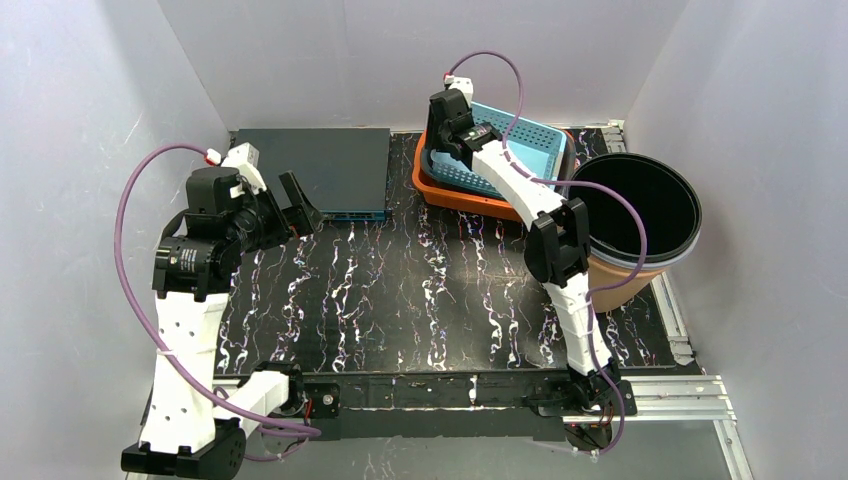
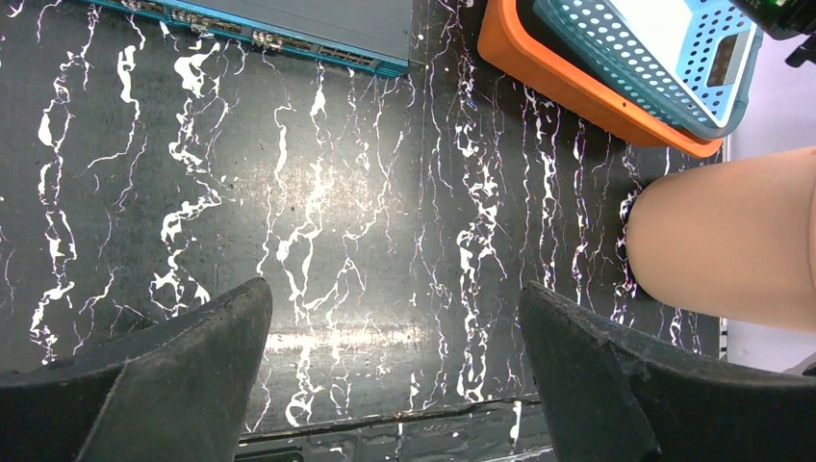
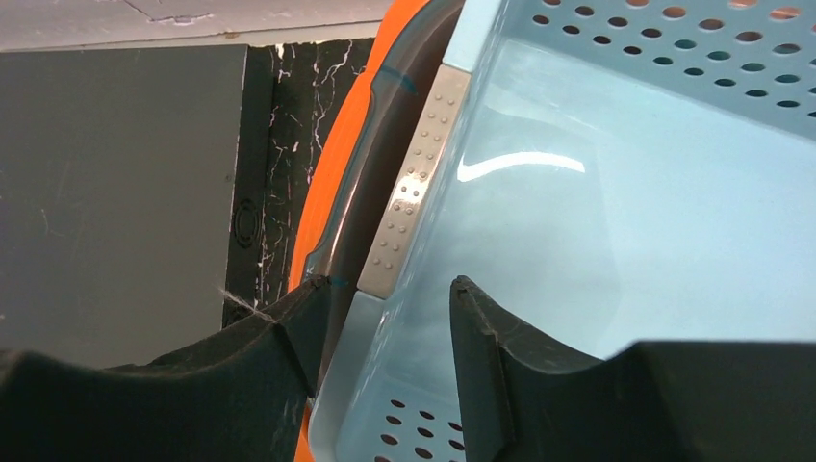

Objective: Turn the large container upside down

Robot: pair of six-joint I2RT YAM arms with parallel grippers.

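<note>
Right wrist view: the right gripper straddles the near wall of the large blue basket, one finger outside by the orange tray, one inside; whether the pads actually press the wall, I cannot tell. That perforated basket sits nested in the tray at the far side of the black marbled table. Over to the left gripper: jaws spread wide, holding nothing, above bare tabletop. Beyond it a flat teal box with ports, print too small to read. A tan bucket stands just right of the tray
</note>
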